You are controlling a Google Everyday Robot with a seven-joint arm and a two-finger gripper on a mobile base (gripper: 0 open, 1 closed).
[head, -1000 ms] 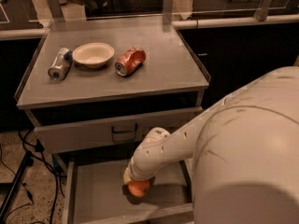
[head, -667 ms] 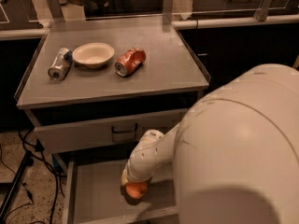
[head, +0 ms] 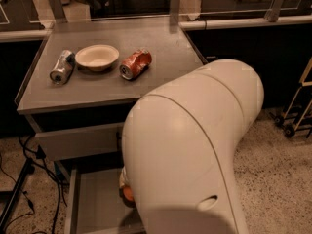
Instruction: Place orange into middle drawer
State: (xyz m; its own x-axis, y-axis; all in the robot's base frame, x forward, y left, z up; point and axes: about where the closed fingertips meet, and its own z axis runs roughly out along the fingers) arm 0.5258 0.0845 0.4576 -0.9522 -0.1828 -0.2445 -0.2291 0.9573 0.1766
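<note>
The orange (head: 127,193) shows as a small round sliver just past the edge of my big white arm, low over the floor of the open middle drawer (head: 95,206). My gripper (head: 124,182) is almost wholly hidden behind the arm. Only a pale bit of it shows right above the orange, touching it and closed on it. The drawer is pulled out at the bottom of the cabinet, with its left wall (head: 72,199) in sight. Its right half is covered by my arm.
On the cabinet top (head: 161,48) lie a silver can (head: 62,67), a white bowl (head: 97,57) and a crushed orange-red soda can (head: 135,64). The shut upper drawer front (head: 78,141) sits above the open drawer. Cables (head: 29,179) run down the left. A cart (head: 297,116) stands at right.
My arm has swung further in front of the camera and hides more of the drawer. The orange and the gripper have moved a little left together.
</note>
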